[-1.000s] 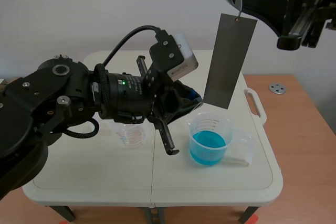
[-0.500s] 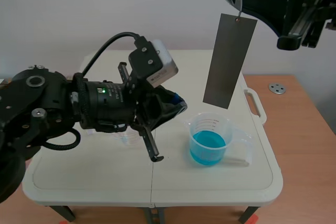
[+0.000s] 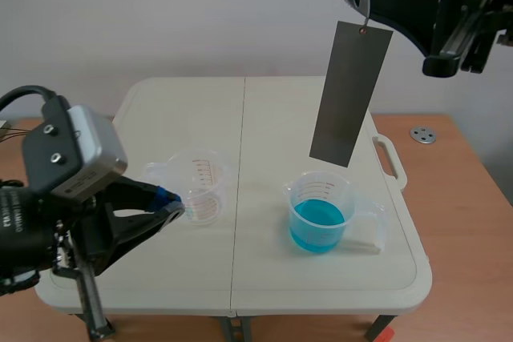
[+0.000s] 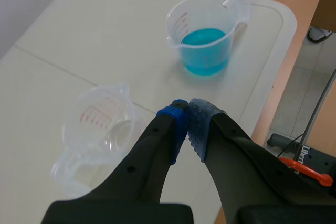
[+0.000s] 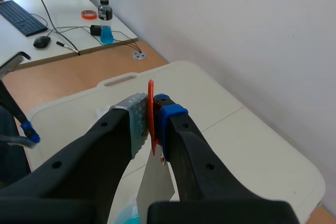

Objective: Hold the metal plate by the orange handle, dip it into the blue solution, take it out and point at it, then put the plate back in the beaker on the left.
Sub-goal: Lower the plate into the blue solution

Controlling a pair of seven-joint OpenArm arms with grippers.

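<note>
1. Reference: the blue beaker [image 3: 321,212], on the right half of the table [image 3: 240,278]. All positions below are given relative to it.
2. Task status, holding: done. The right gripper [image 5: 151,124] carries the plate [image 3: 350,94] by the orange handle [image 5: 150,90].
3. Plate position: it hangs high above the blue beaker, slightly tilted. Its lower edge is above the beaker's far rim and clear of the solution.
4. Task status, dip: cannot be confirmed. The plate's face looks evenly grey, with no drops visible. Judged from its height, the plate is either waiting to go down or already lifted out.
5. Task status, pointing: not shown at this moment. The left gripper [image 4: 187,124] is low and well apart from the plate.
6. Task status, return: not yet done. The empty beaker [image 3: 199,190] stands to the left of the blue beaker, well apart from it, with nothing inside.
7. Right gripper state: its fingers are clamped on the orange handle. The thin handle is pressed between the two pads and its tip projects past them. The gripper is high above the blue beaker.
8. Left gripper state: fingers brought together, pads meeting, holding nothing.
9. Left gripper position: near the empty beaker, with the blue beaker ahead of its tips. Whether it touches the empty beaker cannot be told.
</note>
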